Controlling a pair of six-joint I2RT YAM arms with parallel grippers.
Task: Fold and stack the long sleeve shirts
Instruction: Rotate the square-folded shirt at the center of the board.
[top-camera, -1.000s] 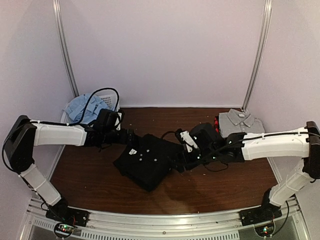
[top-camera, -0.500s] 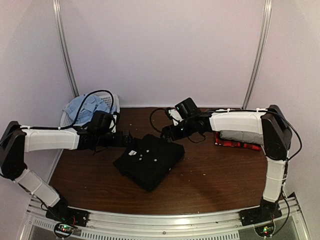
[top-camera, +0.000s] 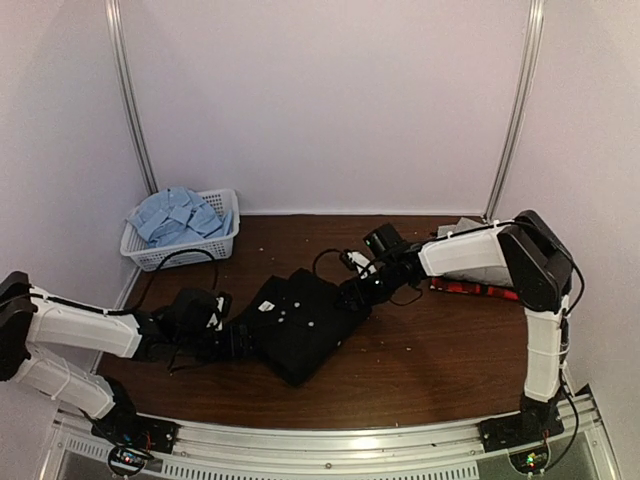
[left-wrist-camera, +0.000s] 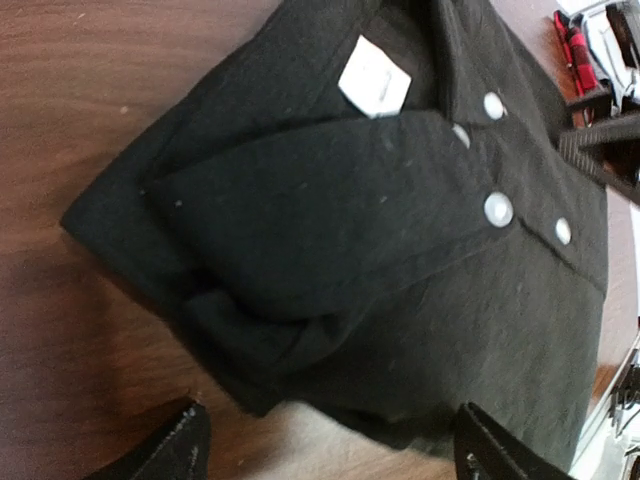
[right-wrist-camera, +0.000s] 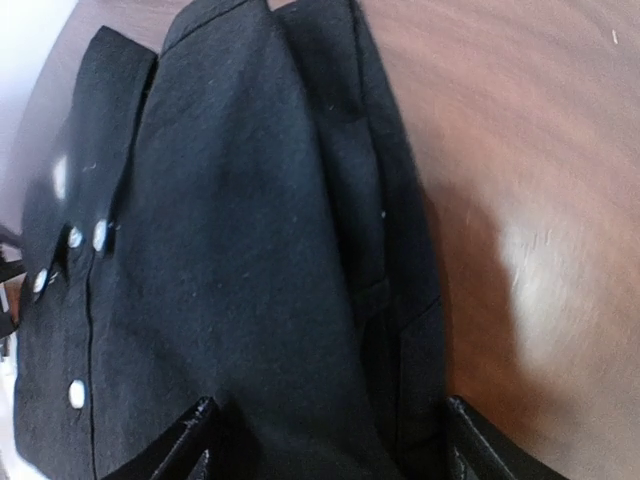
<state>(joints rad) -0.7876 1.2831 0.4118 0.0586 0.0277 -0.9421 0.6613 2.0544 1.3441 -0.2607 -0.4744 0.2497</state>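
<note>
Left gripper (top-camera: 236, 336), lower left of the overhead view: it sits low over the table (top-camera: 420, 370). My fingers (left-wrist-camera: 185, 445) are apart, one on either side of the black shirt's (top-camera: 300, 322) near folded edge, and nothing is pinched (the wrist view shows both tips at the bottom corners, with cloth bulging between them).

Black shirt, centre of the frame: it is folded into a compact bundle and lies flat on the table. The collar, buttons (left-wrist-camera: 497, 208) and white label (left-wrist-camera: 373, 76) face up.

Right gripper (top-camera: 358, 296), just right of centre: it is at the bundle's opposite edge. The fingers (right-wrist-camera: 200, 435) are likewise spread and straddle the folded side without clamping.

Assessment: the two grippers are on opposite edges, most likely so the bundle can be lifted level and its folds kept in place. The hold has not been made.

Right edge of the frame: a red plaid shirt (top-camera: 478, 289) lies folded there and appears to be the stacking spot. A sliver of grey shirt (top-camera: 466, 226) shows above my right forearm, and more of it shows below, on top of the red plaid shirt.

Upper left: a white basket (top-camera: 150, 258) holds the light blue shirt (top-camera: 180, 212), heaped and unfolded. That one is not yet dealt with.
</note>
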